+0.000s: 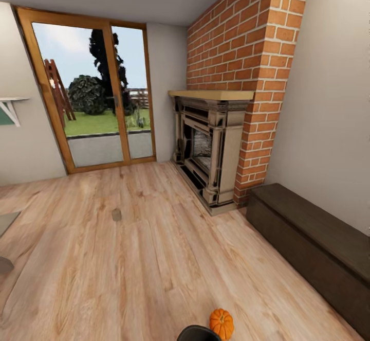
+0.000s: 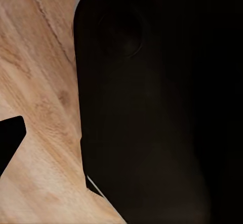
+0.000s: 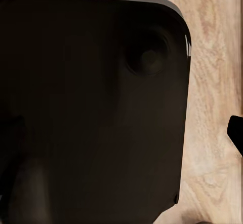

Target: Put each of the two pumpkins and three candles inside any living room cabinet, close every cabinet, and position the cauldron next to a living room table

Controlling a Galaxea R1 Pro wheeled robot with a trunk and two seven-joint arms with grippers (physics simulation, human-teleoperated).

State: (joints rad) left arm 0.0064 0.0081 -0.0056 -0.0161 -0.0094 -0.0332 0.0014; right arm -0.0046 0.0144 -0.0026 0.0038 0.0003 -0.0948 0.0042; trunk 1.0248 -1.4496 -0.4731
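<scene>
Orange pumpkin [image 1: 221, 323] sits on your wood floor [image 1: 144, 258] at 6 o'clock; candle [image 1: 116, 214] at 8; shut dark cabinet [image 1: 313, 248] at 3. Claw opening: cannot tell.

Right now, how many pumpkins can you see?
1. A pumpkin sits on the wood floor at the bottom edge of the head view, left of the dark cabinet. The other may be out of frame.
</scene>
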